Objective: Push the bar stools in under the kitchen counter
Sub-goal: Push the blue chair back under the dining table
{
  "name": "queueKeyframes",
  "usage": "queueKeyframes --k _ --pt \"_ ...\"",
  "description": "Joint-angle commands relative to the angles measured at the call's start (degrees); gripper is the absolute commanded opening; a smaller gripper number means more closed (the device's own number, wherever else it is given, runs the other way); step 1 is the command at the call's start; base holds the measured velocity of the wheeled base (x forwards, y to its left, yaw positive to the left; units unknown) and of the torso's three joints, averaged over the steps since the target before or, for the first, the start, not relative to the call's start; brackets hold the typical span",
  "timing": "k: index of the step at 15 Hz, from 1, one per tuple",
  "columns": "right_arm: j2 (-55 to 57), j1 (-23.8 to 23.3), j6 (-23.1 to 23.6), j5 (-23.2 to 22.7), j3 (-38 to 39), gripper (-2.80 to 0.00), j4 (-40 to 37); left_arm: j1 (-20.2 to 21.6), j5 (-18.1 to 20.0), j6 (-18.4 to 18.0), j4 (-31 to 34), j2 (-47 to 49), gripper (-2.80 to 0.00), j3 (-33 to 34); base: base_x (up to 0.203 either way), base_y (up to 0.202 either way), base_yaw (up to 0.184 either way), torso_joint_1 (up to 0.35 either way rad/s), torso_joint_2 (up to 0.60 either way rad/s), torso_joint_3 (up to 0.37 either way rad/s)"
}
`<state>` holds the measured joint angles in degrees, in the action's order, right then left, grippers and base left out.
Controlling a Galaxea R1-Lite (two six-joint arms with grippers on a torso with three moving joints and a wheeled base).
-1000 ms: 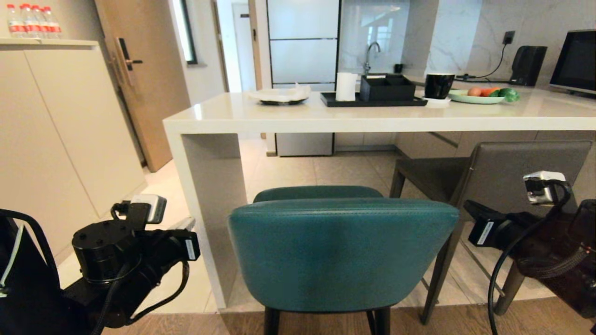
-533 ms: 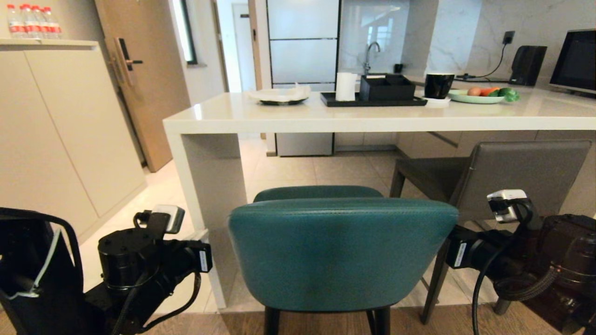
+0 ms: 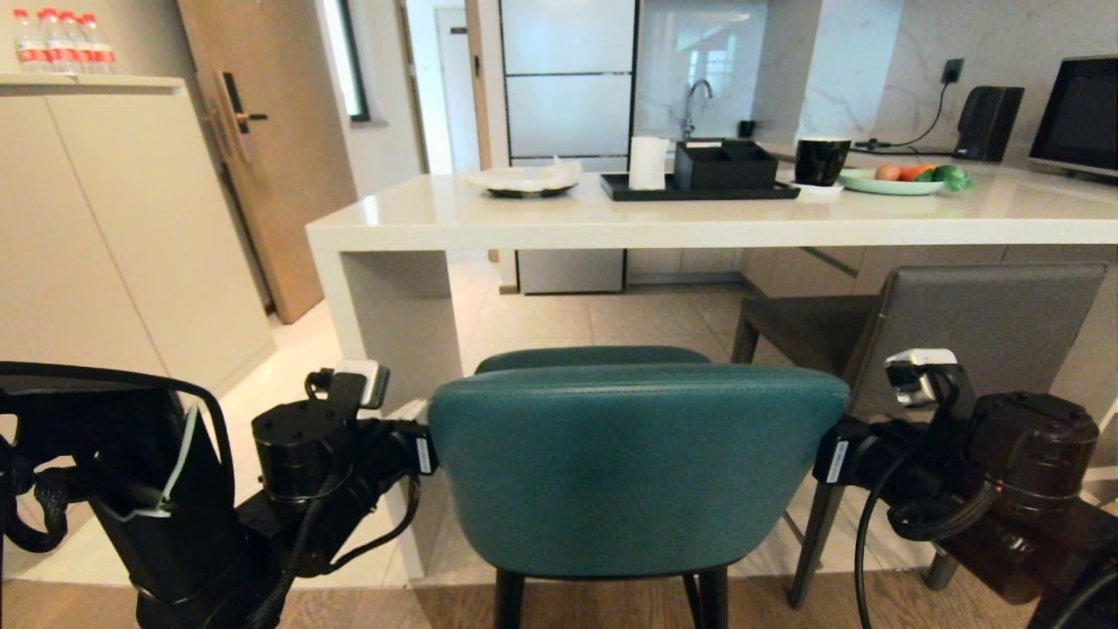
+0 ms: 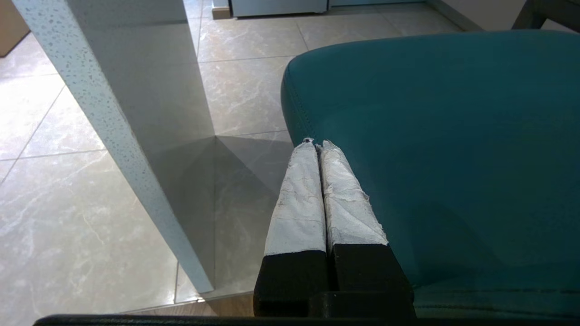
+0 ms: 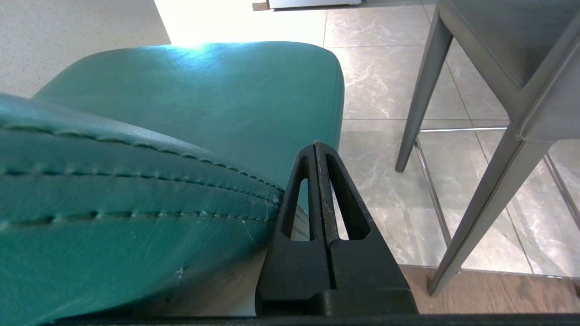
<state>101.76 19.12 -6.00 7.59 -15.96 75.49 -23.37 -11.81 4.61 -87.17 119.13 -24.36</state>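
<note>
The left hand (image 4: pixel 316 144) and the right hand (image 5: pixel 316 146) are flanking the teal stool (image 3: pixel 633 467), each with fingers pressed together and gripping nothing, tips lying against the sides of its curved back. The teal stool is standing at the worktop (image 3: pixel 541 223), its seat partly under the edge. The grey stool (image 3: pixel 961 323) is sitting just beside it to the right, its seat tucked under.

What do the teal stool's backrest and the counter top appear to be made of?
Teal stool: leather or leather-like upholstery, matte with a soft sheen; stitched seams show in the right wrist view. Counter top: likely polished stone or a stone-look composite, off-white and glossy, with reflections on it.
</note>
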Motion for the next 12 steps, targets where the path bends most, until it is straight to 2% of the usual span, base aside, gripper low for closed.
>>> queueKeyframes --k 1,8,10,12 --pt "0.7 -0.8 -0.2 -0.2 0.0 -2.80 0.4 -0.1 -0.1 0.1 -0.5 0.5 -2.80 -0.2 0.000 0.000 0.000 0.000 0.00 0.000" --pt "3.2 1.3 0.1 -0.6 -4.2 -2.80 0.4 -2.7 -0.6 0.1 -0.5 1.0 -2.80 -1.7 0.000 0.000 0.000 0.000 0.00 0.000" --pt "3.0 1.3 0.0 -0.6 -3.9 -2.80 0.4 -0.1 -0.2 0.1 -0.5 0.1 -2.80 0.6 0.000 0.000 0.000 0.000 0.00 0.000" --pt "2.9 1.3 0.0 -0.6 -3.9 -2.80 0.4 2.6 1.8 0.3 -0.5 -2.3 -2.80 4.2 0.000 0.000 0.000 0.000 0.00 0.000"
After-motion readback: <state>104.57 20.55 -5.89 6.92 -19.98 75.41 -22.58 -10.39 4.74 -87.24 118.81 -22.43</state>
